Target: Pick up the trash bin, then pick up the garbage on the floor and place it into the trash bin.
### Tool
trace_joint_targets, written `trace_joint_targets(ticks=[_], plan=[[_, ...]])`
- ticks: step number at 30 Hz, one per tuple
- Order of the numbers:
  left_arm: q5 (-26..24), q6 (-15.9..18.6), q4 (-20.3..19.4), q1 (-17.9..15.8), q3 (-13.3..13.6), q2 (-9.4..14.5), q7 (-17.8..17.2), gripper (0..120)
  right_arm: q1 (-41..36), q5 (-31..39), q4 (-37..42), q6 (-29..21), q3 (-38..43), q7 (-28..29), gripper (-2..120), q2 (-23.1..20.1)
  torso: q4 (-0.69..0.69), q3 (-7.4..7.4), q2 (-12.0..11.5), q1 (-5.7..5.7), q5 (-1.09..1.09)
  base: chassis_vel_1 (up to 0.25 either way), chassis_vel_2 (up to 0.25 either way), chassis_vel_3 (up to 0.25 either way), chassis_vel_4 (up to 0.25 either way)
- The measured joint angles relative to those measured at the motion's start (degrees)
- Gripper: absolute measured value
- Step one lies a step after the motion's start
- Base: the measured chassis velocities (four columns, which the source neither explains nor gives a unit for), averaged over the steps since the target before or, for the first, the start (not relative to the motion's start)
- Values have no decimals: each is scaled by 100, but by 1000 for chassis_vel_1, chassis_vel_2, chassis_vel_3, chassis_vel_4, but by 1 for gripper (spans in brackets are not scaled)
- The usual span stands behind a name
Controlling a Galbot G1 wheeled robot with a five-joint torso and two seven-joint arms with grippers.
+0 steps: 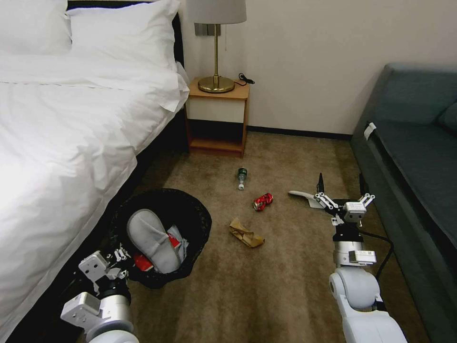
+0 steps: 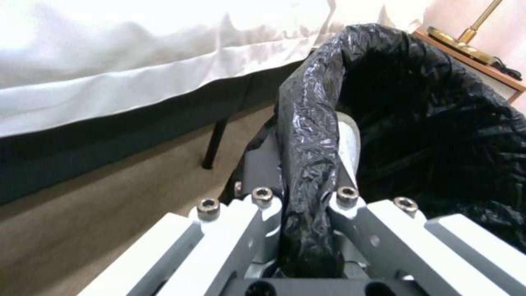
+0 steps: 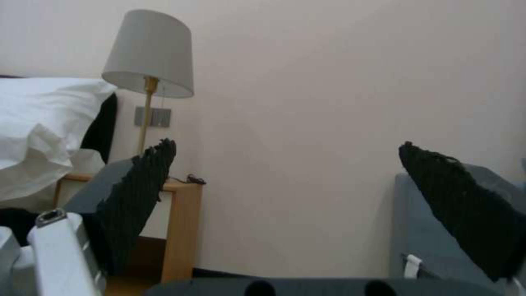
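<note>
Two grippers: the left gripper is clenched on the trash bin rim at about 7 o'clock; the right gripper hovers spread wide at 2 o'clock, beside a white slipper. That slipper looks light and floppy; I'd pinch its edge. Left wrist view reveals bag crushed between fingers

White bed left; lamp on wooden nightstand; grey sofa right; beige carpet.
</note>
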Motion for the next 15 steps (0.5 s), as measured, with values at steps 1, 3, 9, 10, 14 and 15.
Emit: trace_joint_targets(ticks=[1, 3, 9, 10, 14, 15], plan=[[-3, 0, -2, -4, -12, 2, 1, 4, 0, 0, 0, -1, -4, 0, 100, 2, 0, 0, 0, 0, 0, -199, 187, 200, -188], [-8, 0, -5, -5, -23, 4, 1, 4, -1, 0, 0, -2, -5, 0, 100, 3, 0, 0, 0, 0, 1, -196, 200, 200, -198], [-15, -3, -9, 1, -40, 14, 8, 4, -36, -2, 20, -4, -15, 0, 100, -2, 1, 0, 0, 0, 0, -149, 177, 157, -157], [-16, -5, -11, 8, -41, 16, 10, 4, -51, -2, 35, -4, -23, 0, 100, -3, 1, 1, 0, 1, 1, -105, 100, 81, -123], [-17, -11, -34, 29, -46, 20, 17, 4, -79, -3, 66, -4, -71, 0, 100, -10, 0, 0, 0, 0, 1, -65, 48, 39, -62], [-17, -11, -34, 29, -46, 20, 17, 4, -79, -3, 66, -4, -71, 0, 100, -10, 0, 0, 0, 0, 1, 0, 0, 0, 0]])
